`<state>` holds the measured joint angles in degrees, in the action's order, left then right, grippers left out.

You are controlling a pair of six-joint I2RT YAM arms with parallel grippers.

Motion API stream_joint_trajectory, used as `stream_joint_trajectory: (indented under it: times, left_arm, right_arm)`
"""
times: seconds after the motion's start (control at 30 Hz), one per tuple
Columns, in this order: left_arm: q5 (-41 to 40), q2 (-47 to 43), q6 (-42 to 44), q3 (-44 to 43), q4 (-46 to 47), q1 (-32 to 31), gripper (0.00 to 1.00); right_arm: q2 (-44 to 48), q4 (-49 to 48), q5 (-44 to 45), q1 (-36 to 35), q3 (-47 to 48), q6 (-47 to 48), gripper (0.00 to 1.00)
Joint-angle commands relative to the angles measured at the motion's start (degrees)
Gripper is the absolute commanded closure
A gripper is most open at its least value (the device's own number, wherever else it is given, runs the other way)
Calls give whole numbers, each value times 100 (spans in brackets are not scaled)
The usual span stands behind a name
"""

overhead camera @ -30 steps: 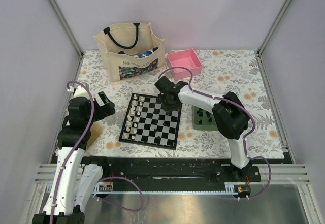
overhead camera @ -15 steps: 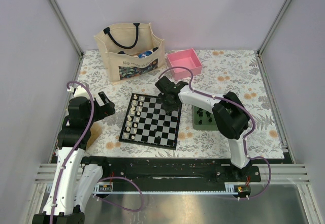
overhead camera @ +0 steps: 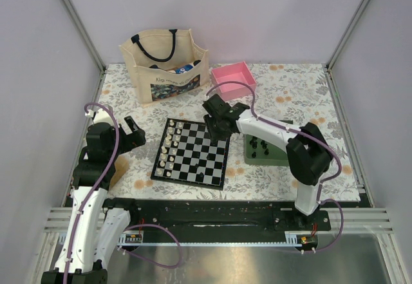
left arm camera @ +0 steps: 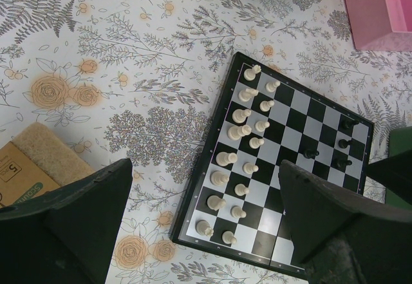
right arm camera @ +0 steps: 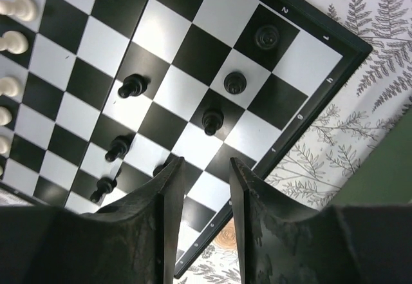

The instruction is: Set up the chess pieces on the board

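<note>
Floral tabletop. Your left gripper [left arm camera: 206, 168] splayed, empty, beside board [overhead camera: 191, 153]. Right gripper [right arm camera: 205, 165] just unclenched over board's far-right corner, nothing between jaws. Chess pieces [right arm camera: 212, 120] stand there, so likely another placed. More wait in green tray [overhead camera: 261, 160].

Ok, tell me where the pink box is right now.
In the top view the pink box sits close to the right arm, just right of the tote bag and beyond the far right corner of the board.

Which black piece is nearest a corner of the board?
The black piece on the dark rim square one from the corner; the others sit farther in.
</note>
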<state>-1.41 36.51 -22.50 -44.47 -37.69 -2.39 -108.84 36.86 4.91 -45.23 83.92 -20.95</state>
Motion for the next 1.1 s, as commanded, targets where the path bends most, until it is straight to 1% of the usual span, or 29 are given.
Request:
stream_joint_trajectory:
  times: [0.0,0.2,0.37,0.4,0.57,0.8,0.9,0.97,1.0,1.07]
  left_arm:
    - [106,31,-17,0,227,37,1]
    - [115,14,-9,0,227,46,1]
    - [115,23,-17,8,227,46,1]
    - [115,23,-17,8,227,46,1]
    - [115,14,-17,8,227,46,1]
    - [115,31,-26,0,227,72,1]
    - [115,40,-26,0,236,64,1]
    - [255,40,-26,8,227,81,1]
    - [255,40,-26,0,236,64,1]
    - [255,40,-26,0,227,81,1]
  right_arm:
    - [609,-294,-121,-108,-305,-260,57]
    - [487,-399,-455,-424,-464,-436,54]
    - [293,-461,-473,-557,-499,-550,54]
    - [267,-461,-656,-574,-499,-551,54]
    - [161,-434,-640,-662,-543,-533,54]
    - [21,-311,-526,-662,-526,-472,57]
    - [-23,-302,-526,-662,-517,-436,60]
    - [-32,-302,-526,-662,-508,-393,62]
    - [-24,-302,-361,-662,-508,-401,63]
    - [-32,-294,-324,-662,-491,-384,65]
